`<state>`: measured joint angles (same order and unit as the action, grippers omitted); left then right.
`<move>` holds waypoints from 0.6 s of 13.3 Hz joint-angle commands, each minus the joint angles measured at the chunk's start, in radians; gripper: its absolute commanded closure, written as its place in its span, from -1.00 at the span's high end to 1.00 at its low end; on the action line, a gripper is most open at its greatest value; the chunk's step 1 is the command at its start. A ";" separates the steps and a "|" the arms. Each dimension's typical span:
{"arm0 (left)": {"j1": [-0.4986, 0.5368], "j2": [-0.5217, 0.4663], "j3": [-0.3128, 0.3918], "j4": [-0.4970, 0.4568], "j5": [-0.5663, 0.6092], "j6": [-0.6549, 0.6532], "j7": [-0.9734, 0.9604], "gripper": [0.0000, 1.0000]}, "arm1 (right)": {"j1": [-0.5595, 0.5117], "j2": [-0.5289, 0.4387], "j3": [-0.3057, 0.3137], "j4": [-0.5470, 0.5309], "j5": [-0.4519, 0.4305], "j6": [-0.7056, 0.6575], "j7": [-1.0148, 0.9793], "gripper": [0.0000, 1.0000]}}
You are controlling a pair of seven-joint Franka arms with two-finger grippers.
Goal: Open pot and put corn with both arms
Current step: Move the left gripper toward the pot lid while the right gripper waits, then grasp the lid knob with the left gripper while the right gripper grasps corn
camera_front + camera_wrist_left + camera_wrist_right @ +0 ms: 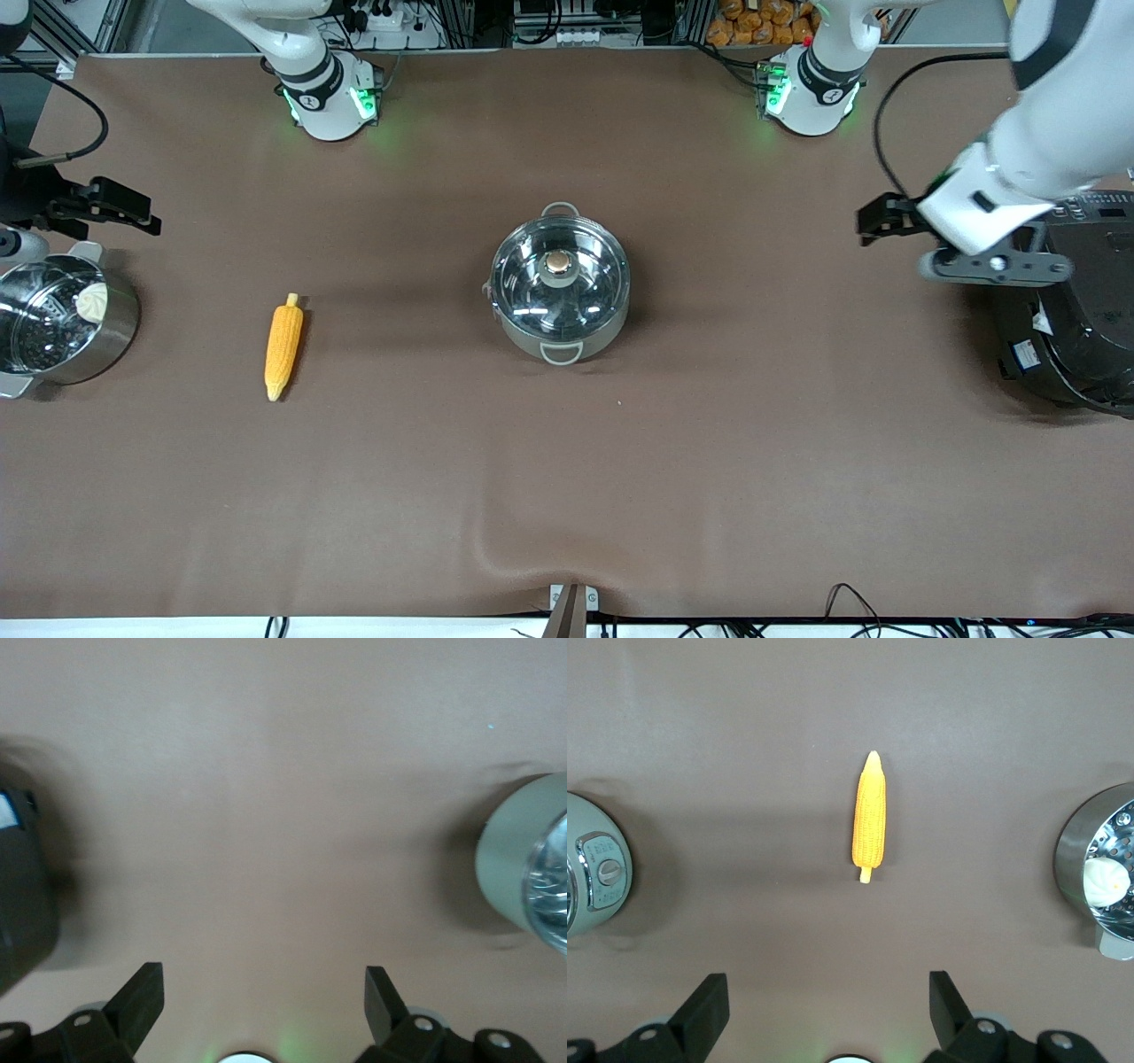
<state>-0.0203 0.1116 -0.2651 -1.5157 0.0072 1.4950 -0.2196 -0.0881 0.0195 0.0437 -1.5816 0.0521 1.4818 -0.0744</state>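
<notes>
Over bare cloth between pot (560,288) and black cooker (1076,337), the left gripper (264,997) hangs with fingers spread, empty. Likewise spread, the right gripper (829,1003) hovers by the steamer (62,321), plainly visible from the front. Nothing is done: lid (560,276) on, corn (283,347) lying between pot and steamer. Both remain.

The table (567,496) carried a brown cover, rucked at its near edge. The lidded pot (561,288) stood mid-table. The corn (283,346) lay flat toward the right arm's end, the steamer pot (62,330) at that end, the black cooker (1076,337) at the left arm's end.
</notes>
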 commanded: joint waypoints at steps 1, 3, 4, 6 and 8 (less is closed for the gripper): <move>-0.100 0.037 -0.011 0.012 -0.032 -0.002 -0.195 1.00 | -0.004 0.039 0.005 0.005 0.005 0.023 0.021 1.00; -0.218 0.109 -0.009 0.037 -0.030 0.031 -0.344 1.00 | -0.004 0.082 0.005 0.002 0.005 0.052 0.019 1.00; -0.275 0.149 -0.008 0.057 -0.026 0.065 -0.448 1.00 | -0.004 0.103 0.005 -0.005 0.005 0.072 0.021 1.00; -0.363 0.226 -0.008 0.092 -0.026 0.141 -0.587 1.00 | -0.006 0.151 0.005 -0.021 0.005 0.116 0.019 1.00; -0.441 0.279 -0.002 0.092 -0.013 0.232 -0.699 1.00 | -0.013 0.209 0.005 -0.028 0.005 0.150 0.019 1.00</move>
<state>-0.4079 0.3263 -0.2820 -1.4747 -0.0093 1.6871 -0.8360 -0.0889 0.1825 0.0429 -1.6104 0.0521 1.6087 -0.0697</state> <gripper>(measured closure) 0.000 0.000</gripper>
